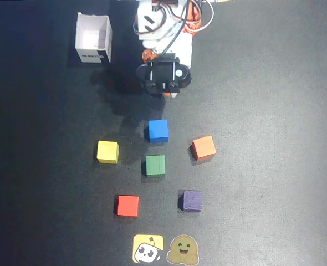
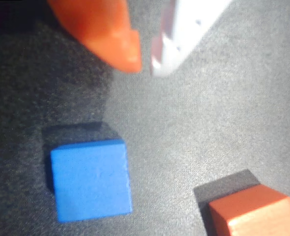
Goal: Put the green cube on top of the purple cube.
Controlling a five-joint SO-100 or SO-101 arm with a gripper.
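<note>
The desk (image 1: 274,111) is covered in a dark, finely textured mat. Directly on it in the overhead view sit six small cubes: a blue cube (image 1: 158,131) nearest the arm, a yellow cube (image 1: 107,152) to the left, an orange cube (image 1: 203,148) to the right, the green cube (image 1: 155,165) in the middle, a red cube (image 1: 128,205) lower left, and the purple cube (image 1: 192,201) lower right, all apart from one another. An open white box (image 1: 93,37) stands at the upper left. Two flat stickers (image 1: 148,248) lie at the bottom edge.
</note>
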